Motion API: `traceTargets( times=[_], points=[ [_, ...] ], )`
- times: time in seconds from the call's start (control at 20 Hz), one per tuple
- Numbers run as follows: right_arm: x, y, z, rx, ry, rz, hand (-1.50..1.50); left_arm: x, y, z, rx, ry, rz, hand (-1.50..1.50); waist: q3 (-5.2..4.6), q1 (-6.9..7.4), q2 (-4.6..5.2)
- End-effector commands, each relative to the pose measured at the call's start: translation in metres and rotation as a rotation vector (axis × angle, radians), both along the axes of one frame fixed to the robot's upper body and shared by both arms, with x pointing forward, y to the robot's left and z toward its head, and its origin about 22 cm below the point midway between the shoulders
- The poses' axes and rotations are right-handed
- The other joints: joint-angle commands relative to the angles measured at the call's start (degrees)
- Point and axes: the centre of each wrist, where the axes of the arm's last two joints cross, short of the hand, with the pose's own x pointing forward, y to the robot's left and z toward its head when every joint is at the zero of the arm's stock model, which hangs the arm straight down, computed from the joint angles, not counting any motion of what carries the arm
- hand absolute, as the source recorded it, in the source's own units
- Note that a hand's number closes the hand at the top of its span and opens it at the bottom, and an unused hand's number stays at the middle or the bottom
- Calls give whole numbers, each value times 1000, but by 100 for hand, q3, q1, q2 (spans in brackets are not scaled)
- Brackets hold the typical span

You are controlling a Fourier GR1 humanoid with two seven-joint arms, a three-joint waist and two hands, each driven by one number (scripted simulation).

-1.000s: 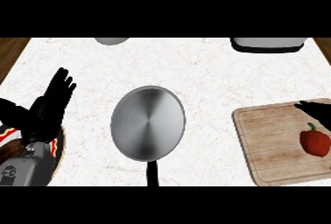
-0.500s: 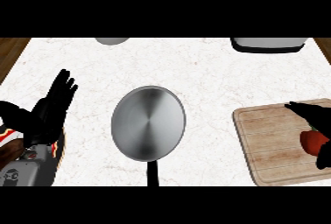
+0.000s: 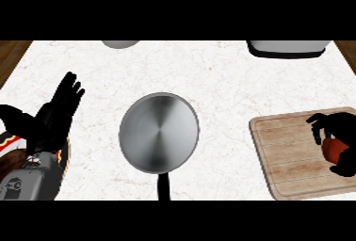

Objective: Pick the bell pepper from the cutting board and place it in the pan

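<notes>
A red bell pepper (image 3: 334, 148) lies on the wooden cutting board (image 3: 292, 160) at the right edge of the head view. My right hand (image 3: 337, 127) sits over it, fingers curled down around the pepper and covering most of it. A round steel pan (image 3: 159, 132) with a black handle (image 3: 164, 186) sits in the middle of the white marble counter, nothing in it. My left hand (image 3: 57, 113) rests at the left with its fingers straight and pointing up.
A grey bowl (image 3: 121, 44) shows at the counter's far edge, left of centre. A white and black appliance (image 3: 286, 49) stands at the far right. Wooden floor shows past the counter's far corners.
My right hand has come down over the bell pepper and curled its fingers around it, hiding most of the pepper. The left hand stays where it was.
</notes>
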Motion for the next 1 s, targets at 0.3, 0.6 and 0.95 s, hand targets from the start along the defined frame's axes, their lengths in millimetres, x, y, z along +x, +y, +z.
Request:
traceTargets(
  times=[0.3, 0.6, 0.95],
  points=[
    [-17, -6, -7, 74, -128, 8, 150, 3, -9, 1, 10, -4, 23, 0, 55, -47, 24],
    [0, 214, -14, 260, -156, 133, 150, 1, -9, 0, 3, 7, -38, 0, 5, 377, -83],
    [-15, 306, 65, 190, -566, 121, 150, 3, -22, -10, -16, 52, -79, 0, -8, 435, -189]
  ],
)
